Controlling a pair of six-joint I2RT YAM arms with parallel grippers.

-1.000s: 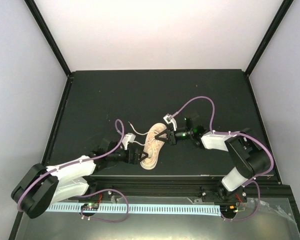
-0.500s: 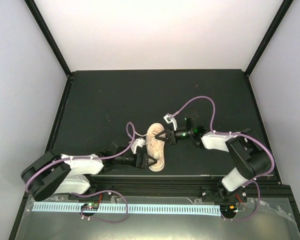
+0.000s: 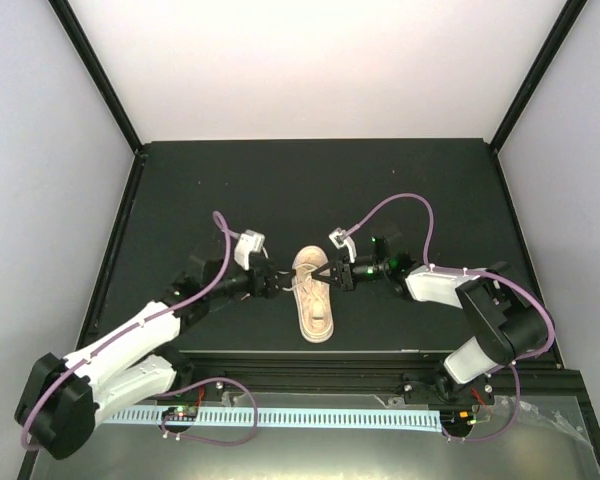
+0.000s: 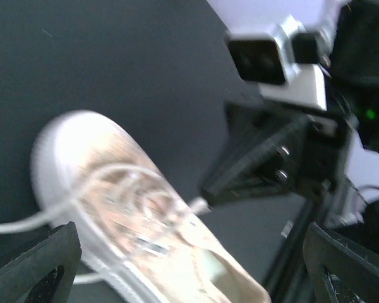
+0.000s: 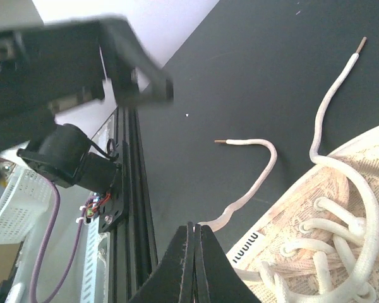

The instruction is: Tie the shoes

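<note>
Near to far: sneaker lies on the black table just past the near edge, roughly midway between the arms, heel opening toward the bases and toe pointing away. Both grippers flank its far half: left gripper just beside the left side, right gripper against the right side at the laces. The top view is too small to read either jaw gap; the wrist cams settle it. Left wrist view (blurry): own fingers sit at the bottom corners, spread wide with nothing between them, and the sneaker lies ahead of them. It also shows the right gripper's closed black tip meeting a lace loop beside the eyelets. Right wrist view: own fingers pressed flat together, one strand running right into the tips, so pinched on the lace. This view shows the two free lace ends lying on the table beyond the sneaker.
</note>
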